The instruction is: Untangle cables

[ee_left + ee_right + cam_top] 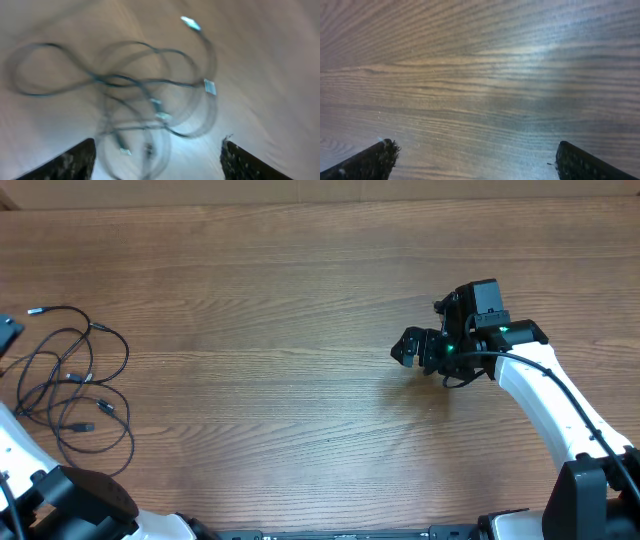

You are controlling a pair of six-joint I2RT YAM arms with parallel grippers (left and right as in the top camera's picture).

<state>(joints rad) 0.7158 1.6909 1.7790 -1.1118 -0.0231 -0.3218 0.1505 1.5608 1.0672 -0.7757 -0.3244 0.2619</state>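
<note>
The cables point(72, 375) lie as loose, overlapping black loops on the wooden table at the far left, with small silvery plug ends. The left wrist view is motion-blurred. It shows the cables point(145, 90) spread on the table below my left gripper point(157, 150), whose dark fingers point(75, 162) stand wide apart and hold nothing. In the overhead view only a dark part of that gripper shows at the left edge. My right gripper point(415, 348) hovers right of centre, far from the cables. The right gripper point(475, 150) is open over bare wood.
The left arm's white link and black base point(85, 500) sit at the front left corner, close to the cable loops. The right arm point(545, 405) reaches in from the front right. The table's far edge point(320, 200) runs along the top.
</note>
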